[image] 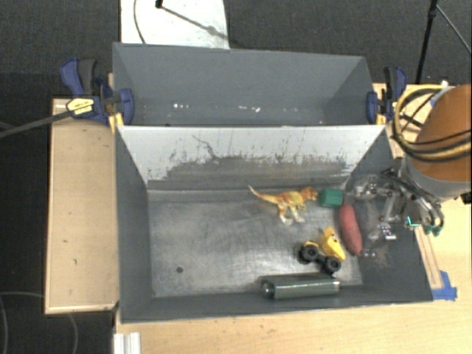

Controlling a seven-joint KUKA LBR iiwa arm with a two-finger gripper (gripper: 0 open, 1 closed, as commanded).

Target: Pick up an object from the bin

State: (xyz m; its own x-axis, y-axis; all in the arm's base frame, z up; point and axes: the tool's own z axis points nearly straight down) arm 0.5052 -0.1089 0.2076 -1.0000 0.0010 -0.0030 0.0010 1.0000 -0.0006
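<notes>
My gripper [382, 216] hangs low at the bin's right side, over the sloping right wall. Just to its left lies a red oblong thing [349, 229], leaning along the foot of that wall; I cannot tell whether the two touch. A small green block [331, 196] sits above the red thing. A yellow toy vehicle with black wheels [323, 251] rests on the floor to the lower left of the gripper. An orange toy dinosaur [287, 198] stands near the middle, left of the green block.
A dark grey cylinder [302, 288] lies along the front wall. The arm with its orange cover and cables comes in over the right rim. The floor's left half is bare metal.
</notes>
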